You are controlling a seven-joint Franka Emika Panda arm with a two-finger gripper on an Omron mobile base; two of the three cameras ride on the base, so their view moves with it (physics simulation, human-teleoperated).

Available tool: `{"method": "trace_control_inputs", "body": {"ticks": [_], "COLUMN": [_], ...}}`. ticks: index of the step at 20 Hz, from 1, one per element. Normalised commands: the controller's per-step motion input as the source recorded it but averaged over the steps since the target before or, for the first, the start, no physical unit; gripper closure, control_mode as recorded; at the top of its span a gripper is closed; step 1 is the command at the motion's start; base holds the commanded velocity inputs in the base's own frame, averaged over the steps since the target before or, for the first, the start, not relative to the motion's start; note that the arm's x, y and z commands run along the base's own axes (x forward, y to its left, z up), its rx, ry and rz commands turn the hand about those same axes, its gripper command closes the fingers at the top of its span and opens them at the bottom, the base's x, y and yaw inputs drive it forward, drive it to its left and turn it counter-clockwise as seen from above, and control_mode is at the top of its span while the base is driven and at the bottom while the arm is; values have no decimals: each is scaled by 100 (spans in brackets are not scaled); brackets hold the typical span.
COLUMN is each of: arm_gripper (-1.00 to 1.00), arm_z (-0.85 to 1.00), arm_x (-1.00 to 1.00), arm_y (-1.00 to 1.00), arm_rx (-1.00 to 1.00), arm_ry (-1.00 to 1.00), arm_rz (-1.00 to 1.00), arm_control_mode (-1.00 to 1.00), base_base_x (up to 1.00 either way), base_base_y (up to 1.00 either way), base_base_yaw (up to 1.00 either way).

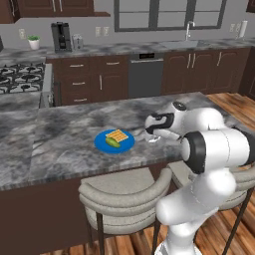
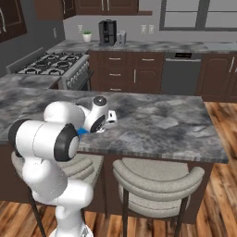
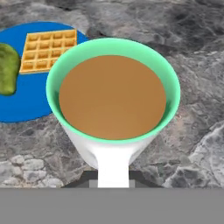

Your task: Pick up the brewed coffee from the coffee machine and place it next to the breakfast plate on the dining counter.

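- While the arm reaches low over the dining counter (image 1: 60, 134), the mug (image 3: 113, 98) sits right in front of the end effector (image 3: 113, 178), its handle running straight back between the two dark fingertips (image 3: 85, 178)
- The end effector looks closed on the mug's handle — the tips flank it closely on both sides, though the contact itself is hidden below the view's lower edge
- From the left base view the end effector (image 1: 153, 133) is just right of the plate (image 1: 102, 145), and a bit of the white mug peeks out under it, at or just above the marble; I cannot tell whether the base touches
- In the hand view the plate (image 3: 26, 103) lies up and to the left of the mug, just beside it, with the waffle (image 3: 48, 49) and a green food piece (image 3: 8, 70) on it; the mug's rim overlaps the plate's edge in that view, but whether it stands over the plate or just clear of it is hard to say
- The mug is upright and full of brown coffee, so any tilt risks a spill
- My read: the carry is nearly done and what is left is moving the mug closer to the plate and setting down — onto bare marble beside the plate, then letting go
- The coffee machine (image 1: 61, 36) stands far back on the rear counter, well apart
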Motion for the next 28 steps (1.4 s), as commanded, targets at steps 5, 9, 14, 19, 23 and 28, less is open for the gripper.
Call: {"method": "trace_control_inputs", "body": {"ticks": [5, 9, 14, 19, 23, 28], "arm_gripper": [100, 100, 100, 100, -100, -100], "arm_z": [-46, -44, -38, -34, -19, 3], "arm_x": [53, 44, 45, 49, 15, -28], "arm_y": [0, 4, 14, 6, 4, 16], "arm_rx": [-2, -4, -4, -1, 0, 0], "arm_ry": [0, 0, 0, 0, 0, -2], "arm_rz": [0, 0, 0, 0, 0, 1], "arm_control_mode": [-100, -100, -100, -100, -100, -100], "base_base_x": [0, 0, 0, 0, 0, 0], "base_base_y": [0, 0, 0, 0, 0, 0], "base_base_yaw": [0, 0, 0, 0, 0, 0]}}
